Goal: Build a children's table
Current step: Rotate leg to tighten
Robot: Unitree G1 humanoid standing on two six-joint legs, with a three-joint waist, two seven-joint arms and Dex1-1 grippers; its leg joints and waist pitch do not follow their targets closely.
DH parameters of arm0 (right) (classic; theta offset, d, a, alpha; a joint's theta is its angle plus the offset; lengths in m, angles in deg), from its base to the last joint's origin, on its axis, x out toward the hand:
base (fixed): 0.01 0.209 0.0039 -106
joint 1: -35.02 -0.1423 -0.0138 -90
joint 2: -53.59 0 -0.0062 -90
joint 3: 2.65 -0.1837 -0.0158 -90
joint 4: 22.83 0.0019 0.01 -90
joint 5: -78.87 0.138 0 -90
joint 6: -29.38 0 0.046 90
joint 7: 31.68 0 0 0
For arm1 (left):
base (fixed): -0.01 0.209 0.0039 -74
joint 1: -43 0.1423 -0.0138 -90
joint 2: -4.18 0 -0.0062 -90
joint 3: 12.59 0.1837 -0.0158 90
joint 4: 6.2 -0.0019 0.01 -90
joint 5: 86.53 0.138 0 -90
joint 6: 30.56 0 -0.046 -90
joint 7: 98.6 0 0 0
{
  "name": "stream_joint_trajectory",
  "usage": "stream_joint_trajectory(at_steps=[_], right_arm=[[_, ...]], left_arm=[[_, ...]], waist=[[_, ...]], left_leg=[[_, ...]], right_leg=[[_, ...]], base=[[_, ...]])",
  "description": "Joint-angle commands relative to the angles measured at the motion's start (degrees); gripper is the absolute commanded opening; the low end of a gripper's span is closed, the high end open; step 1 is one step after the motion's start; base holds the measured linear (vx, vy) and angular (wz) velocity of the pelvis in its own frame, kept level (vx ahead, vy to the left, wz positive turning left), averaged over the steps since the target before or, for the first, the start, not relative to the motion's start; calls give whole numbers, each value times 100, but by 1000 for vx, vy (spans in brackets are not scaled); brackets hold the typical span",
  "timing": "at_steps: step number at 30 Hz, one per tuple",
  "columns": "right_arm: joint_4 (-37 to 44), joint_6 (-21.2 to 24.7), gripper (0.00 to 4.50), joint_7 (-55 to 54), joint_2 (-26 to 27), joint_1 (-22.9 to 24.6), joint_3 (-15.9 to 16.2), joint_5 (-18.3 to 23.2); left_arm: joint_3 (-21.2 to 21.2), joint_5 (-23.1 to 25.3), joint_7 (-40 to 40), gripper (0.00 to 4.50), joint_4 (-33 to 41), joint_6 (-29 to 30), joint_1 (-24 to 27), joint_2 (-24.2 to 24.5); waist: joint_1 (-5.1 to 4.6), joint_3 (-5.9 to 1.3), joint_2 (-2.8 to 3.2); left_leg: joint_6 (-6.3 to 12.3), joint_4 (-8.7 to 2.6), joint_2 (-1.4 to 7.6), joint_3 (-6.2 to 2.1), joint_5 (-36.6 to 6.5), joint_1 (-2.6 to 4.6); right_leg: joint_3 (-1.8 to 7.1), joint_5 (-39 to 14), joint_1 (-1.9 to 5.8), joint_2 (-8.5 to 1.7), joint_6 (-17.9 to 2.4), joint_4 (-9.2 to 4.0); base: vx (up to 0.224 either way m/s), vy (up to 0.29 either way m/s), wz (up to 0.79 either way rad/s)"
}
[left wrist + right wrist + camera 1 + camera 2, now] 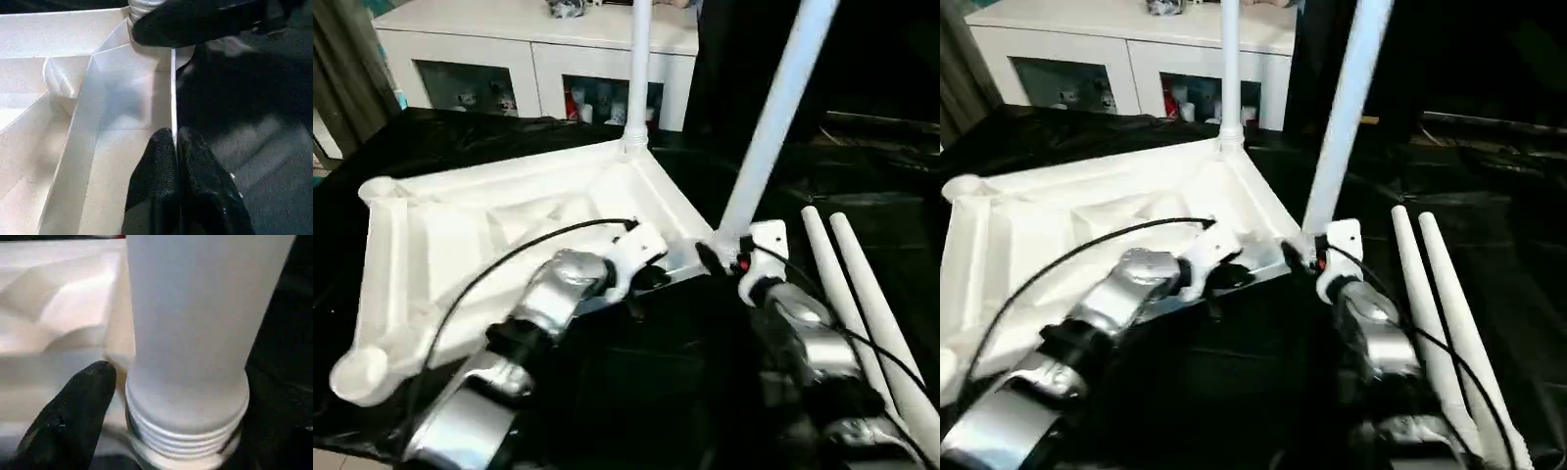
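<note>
While the left fingers (pixel 176 161) pinch the tabletop's thin, stiff rim (pixel 173 88), the right fingers (pixel 73 416) stand wide beside the light, slick leg (pixel 190 333), best gripped near its threads.

Upright leg crowds corner (near side).
</note>
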Motion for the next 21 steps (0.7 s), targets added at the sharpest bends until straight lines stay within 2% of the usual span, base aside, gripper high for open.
stream_joint_trajectory(at_steps=[1,3,4,7,9,12,16,17,19,21], right_arm=[[106,86,390,308,35,19,218,35],[433,40,390,985,-465,254,393,-51],[549,40,390,1197,-598,329,408,-24],[762,104,390,1605,-788,437,336,153],[839,141,390,1728,-831,461,300,245],[1034,205,390,2067,-968,548,296,418],[1108,238,390,2336,-1071,626,381,444],[1119,253,365,2414,-1095,648,404,426],[1111,271,365,2462,-1103,662,410,414],[1095,305,340,2490,-1076,654,380,451]], left_arm=[[113,-174,-239,0,57,-200,103,-58],[142,-290,-846,0,323,-423,325,347],[130,-366,-1058,0,431,-466,399,470],[132,-482,-1492,0,626,-578,521,744],[120,-497,-1568,0,672,-587,549,817],[53,-572,-1777,0,817,-594,634,967],[56,-609,-1874,0,910,-582,696,1073],[55,-611,-1893,0,919,-591,712,1100],[47,-607,-1902,0,919,-592,724,1118],[33,-617,-1923,0,943,-559,747,1136]], waist=[[11,-317,-64],[32,-341,-63],[30,-352,-56],[22,-347,-69],[24,-338,-52],[23,-327,-64],[32,-322,-77],[29,-321,-73],[27,-326,-82],[27,-329,-84]], left_leg=[[400,-370,358,-131,-828,7],[470,-352,374,-134,-651,5],[545,-335,373,-128,-552,-3],[680,-325,367,-118,-485,-17],[667,-330,372,-117,-582,-6],[587,-344,389,-111,-707,10],[544,-343,383,-109,-710,3],[546,-345,378,-110,-691,3],[539,-341,373,-109,-669,4],[540,-337,376,-109,-642,3]], right_leg=[[332,-821,224,-563,-1131,-468],[321,-472,245,-559,-1242,-418],[326,-184,242,-546,-1286,-383],[315,57,227,-540,-1413,-351],[315,-86,222,-548,-1414,-367],[315,-387,213,-551,-1420,-390],[323,-509,216,-555,-1365,-398],[318,-521,212,-545,-1353,-398],[316,-519,211,-542,-1352,-393],[316,-474,211,-547,-1364,-388]], base=[[0,0,0],[0,0,0],[0,0,0],[0,0,0],[0,0,0],[0,0,0],[0,0,0],[0,0,0],[0,0,0],[0,0,0]])
